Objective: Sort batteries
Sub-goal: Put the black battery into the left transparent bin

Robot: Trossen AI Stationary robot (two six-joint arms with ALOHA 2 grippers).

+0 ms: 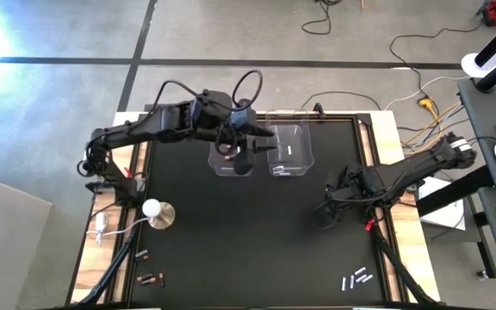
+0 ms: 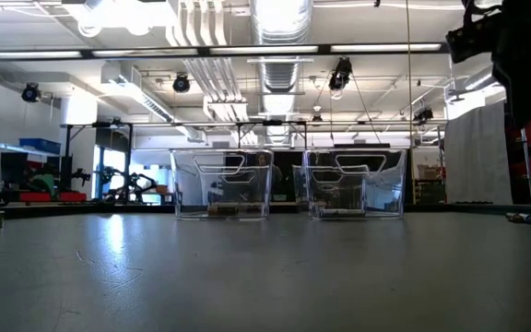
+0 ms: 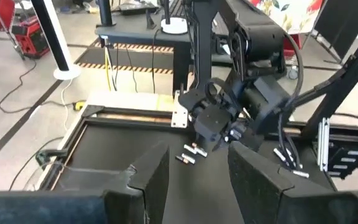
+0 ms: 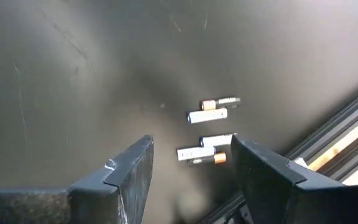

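Several silvery batteries (image 1: 356,278) lie flat on the black mat near its front right corner. A few dark batteries (image 1: 149,277) lie near the front left corner. Two clear bins (image 1: 231,151) (image 1: 289,151) stand at the mat's far middle. The left bin (image 2: 221,184) and the right bin (image 2: 356,184) each hold batteries on the floor. My left gripper (image 1: 244,161) hovers open over the left bin's right edge, with nothing between its fingers (image 3: 154,180). My right gripper (image 1: 332,205) hangs open over the mat's right part, pointing down. In its wrist view, mixed batteries (image 4: 207,134) lie beyond its open fingertips (image 4: 191,168).
A white round-based knob (image 1: 153,209) stands on the mat's left side, with a white cable running off to the left. The mat has a raised black frame (image 1: 364,129). Cables cross the floor beyond the far edge. Bare mat (image 1: 248,250) lies between the bins and the front edge.
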